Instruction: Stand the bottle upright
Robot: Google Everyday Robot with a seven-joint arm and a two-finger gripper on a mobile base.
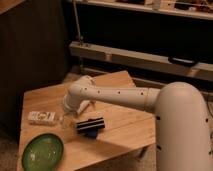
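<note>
Our white arm (120, 97) is the biggest thing here. It reaches from the right across the wooden bench (125, 127) and bends down toward the left side. A round green plate (44, 152) sits at the bench's front left corner. A black bar with a blue underside (90, 125) lies near the middle, well clear of the plate.

The bottle (42, 117) lies on its side near the left edge, behind the plate, with its long axis running roughly left to right. Our hand (65, 118) hangs low just beside its right end, fingers spread and gripping nothing. We cannot tell whether it touches the bottle.

We judge the bottle to be light, thin-walled plastic. It is smooth enough to roll or skid away at a nudge and soft enough to dent under a hard squeeze. We would take it across the body, a little toward one end rather than dead centre, with a moderate pinch, so it can be tipped up onto its base. We cannot make out which end carries the cap.
</note>
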